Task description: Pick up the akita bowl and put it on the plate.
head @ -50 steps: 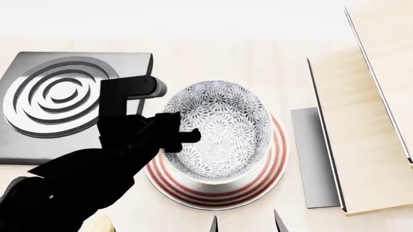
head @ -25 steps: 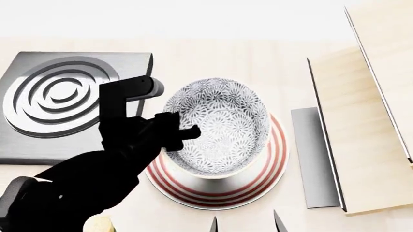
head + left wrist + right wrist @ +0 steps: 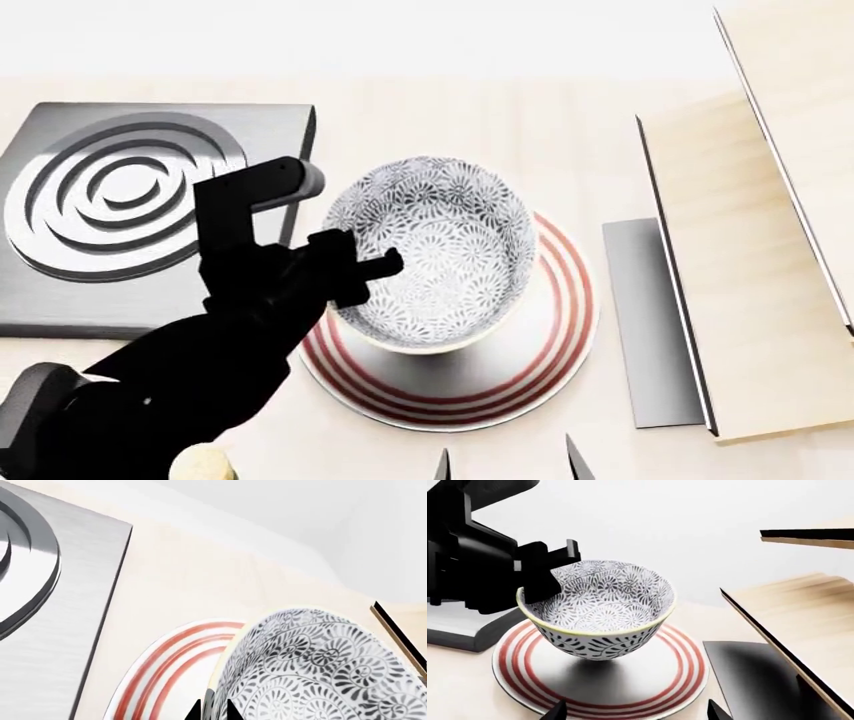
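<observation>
The akita bowl (image 3: 447, 245), white with a dense grey-black flower pattern, hangs slightly tilted just above the plate (image 3: 567, 320), a flat white plate with red rings. My left gripper (image 3: 363, 268) is shut on the bowl's left rim, one finger inside and one outside. The left wrist view shows the fingertips (image 3: 195, 711) pinching the bowl (image 3: 320, 670) wall over the plate (image 3: 167, 665). From the right wrist I see the bowl (image 3: 604, 605) clear of the plate (image 3: 647, 680), with a shadow beneath it. My right gripper (image 3: 637, 711) stands open at the plate's near edge, holding nothing.
A square grey stove burner (image 3: 120, 195) with raised rings lies left of the plate. Slanted wooden boards (image 3: 747, 270) and a dark grey panel (image 3: 647, 320) stand to the right. A small pale object (image 3: 203, 465) shows at the bottom edge.
My left gripper has shifted slightly left and up with the bowl, so the bowl now sits farther toward the plate's back left and more of the plate's front shows.
</observation>
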